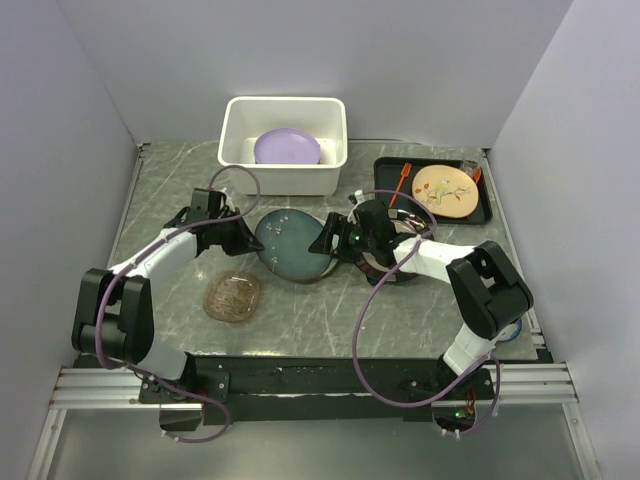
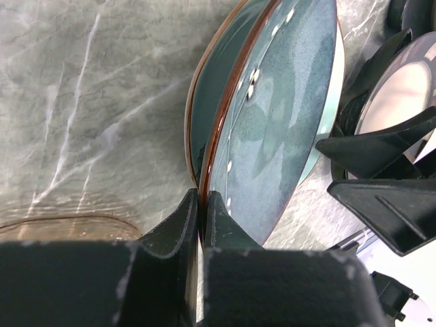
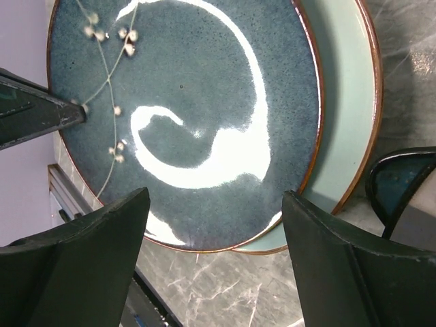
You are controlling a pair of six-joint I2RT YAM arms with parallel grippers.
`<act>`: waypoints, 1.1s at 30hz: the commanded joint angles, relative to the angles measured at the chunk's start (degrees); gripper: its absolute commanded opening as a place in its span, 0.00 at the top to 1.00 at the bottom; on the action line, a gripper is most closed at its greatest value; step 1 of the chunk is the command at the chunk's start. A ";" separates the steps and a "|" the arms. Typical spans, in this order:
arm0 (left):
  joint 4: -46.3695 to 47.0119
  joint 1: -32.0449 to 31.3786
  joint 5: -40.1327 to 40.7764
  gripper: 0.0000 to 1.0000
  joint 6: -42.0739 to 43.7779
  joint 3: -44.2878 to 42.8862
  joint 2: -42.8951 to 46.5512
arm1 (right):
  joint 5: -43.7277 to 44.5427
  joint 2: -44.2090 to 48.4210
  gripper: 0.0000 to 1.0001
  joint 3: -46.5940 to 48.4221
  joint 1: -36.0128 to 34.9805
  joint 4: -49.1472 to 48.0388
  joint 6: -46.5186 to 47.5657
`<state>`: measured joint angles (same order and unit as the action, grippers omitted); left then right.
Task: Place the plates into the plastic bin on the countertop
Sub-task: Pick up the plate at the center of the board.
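1. Top view: a grey veined countertop (image 1: 300, 320) lay between pale, bare walls. The white plastic bin (image 1: 283, 180) stood at the back and held a lavender plate (image 1: 287, 147). To its right, a black tray (image 1: 385, 200) carried a tan plate (image 1: 444, 190). The dark teal plate (image 1: 288, 245) was held up mid-table, outside the bin, between the left gripper (image 1: 248, 240) and the right gripper (image 1: 325, 243). An amber glass plate (image 1: 233, 297) lay near it.
2. Left wrist view: the left gripper (image 2: 201, 199) was clenched on the rim of the dark teal plate (image 2: 272, 122), above the marbled countertop (image 2: 82, 102).
3. Right wrist view: the right gripper (image 3: 216, 197) stood spread wide, grasping nothing, at the edge of the dark teal plate (image 3: 184, 102). That plate was held above a pale green plate (image 3: 344, 102).
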<state>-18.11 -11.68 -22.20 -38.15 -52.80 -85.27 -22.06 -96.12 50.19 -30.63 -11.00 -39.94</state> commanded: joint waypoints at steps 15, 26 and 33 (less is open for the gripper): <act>-6.76 6.85 -1.45 0.99 5.72 -5.21 9.77 | 1.06 4.18 0.14 -1.33 -0.39 -2.09 0.66; -9.22 8.96 -3.12 0.99 5.28 -8.64 13.55 | 0.97 4.53 0.13 -1.85 -0.48 -2.53 0.57; -10.80 9.92 -4.78 0.99 5.46 -11.88 15.40 | 0.62 4.45 0.14 -2.21 -0.39 -3.06 0.30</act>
<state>-33.23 -2.37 -21.08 -32.10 -58.28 -74.28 -21.65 -94.50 48.45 -30.63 -11.70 -39.97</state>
